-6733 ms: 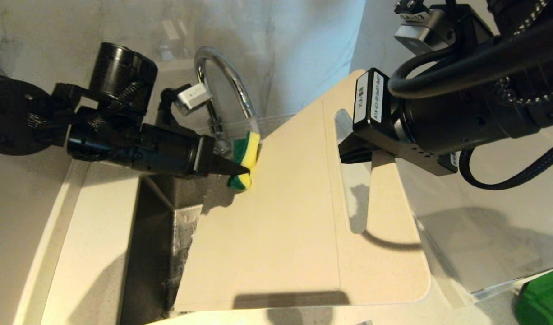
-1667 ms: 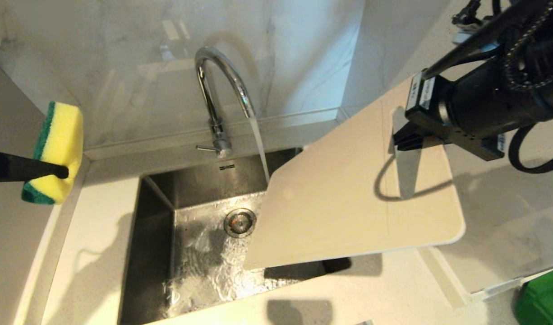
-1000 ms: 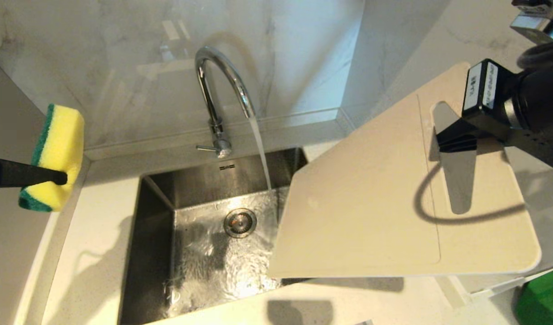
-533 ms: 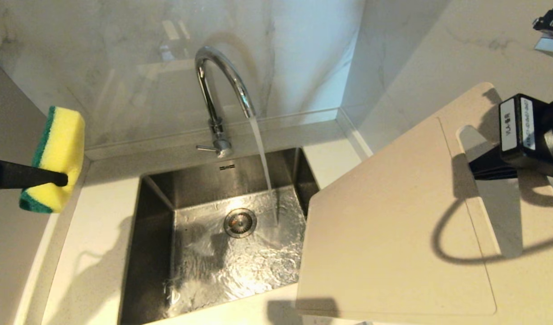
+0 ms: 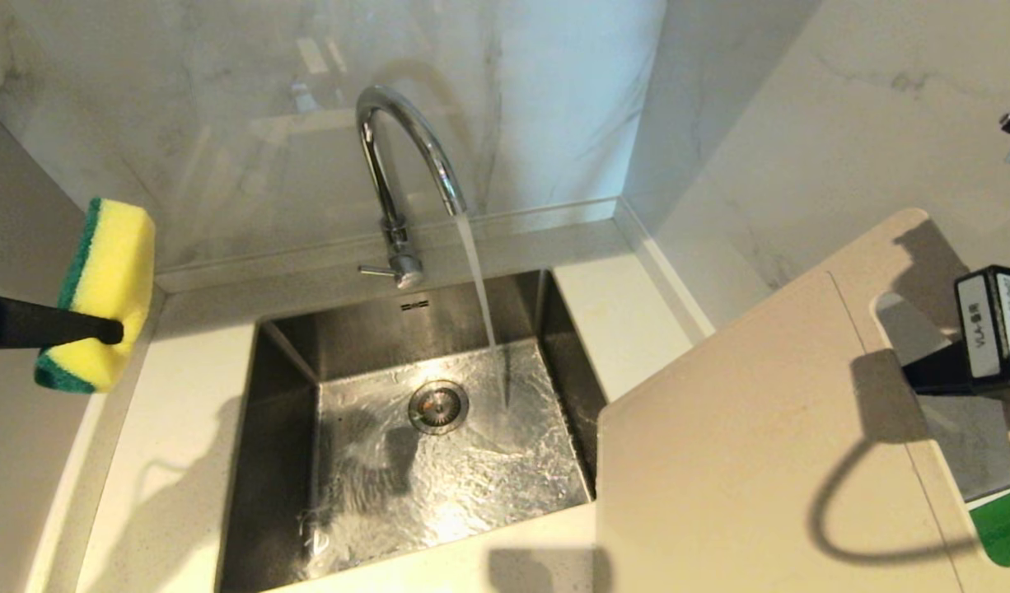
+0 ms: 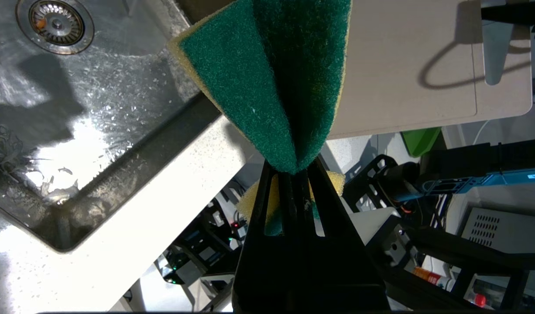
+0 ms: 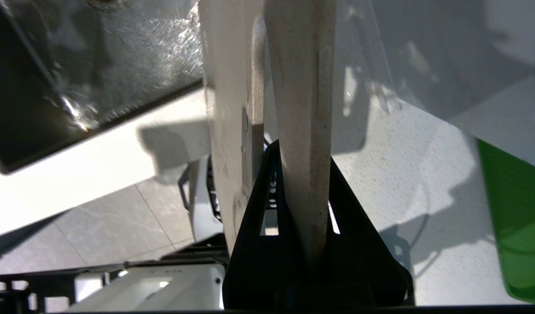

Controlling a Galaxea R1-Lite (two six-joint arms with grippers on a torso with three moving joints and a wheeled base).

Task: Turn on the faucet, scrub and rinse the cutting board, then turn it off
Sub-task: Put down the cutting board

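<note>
Now we record the cutting board [image 5: 744,445] at the near right, clear of the sink [image 5: 291,362] and over the table [image 5: 628,305]. A second earlier it overlapped the right side of the basin; some seconds before that it lay across the basin under the spout with the sponge against it. The right tool [image 7: 300,218] is clamped on the bar beside the board's slot handle, as the right wrist view shows, and carries the board edge-on. We judge scrubbing and rinsing finished and the board on its way to be set down. A green object [image 5: 999,527] shows through the slot; we cannot tell what it is.

At the near left, the left tool [image 6: 296,174] is pinched narrow on the sponge [image 5: 101,292], folding it, and holds it over the left edge of the table, well apart from the board. It has not shifted over the last second or so.

Further back, water runs from the faucet [image 5: 406,165] into the basin and pools around the drain [image 5: 437,406]. The side lever [image 5: 381,270] is untouched, so turning off is the step outstanding. Neither tool is free for it; we judge one must release its load first.

The table is pale speckled stone, wet-looking near the basin. Marbled wall panels [image 5: 554,107] close the far side and the right corner.
</note>
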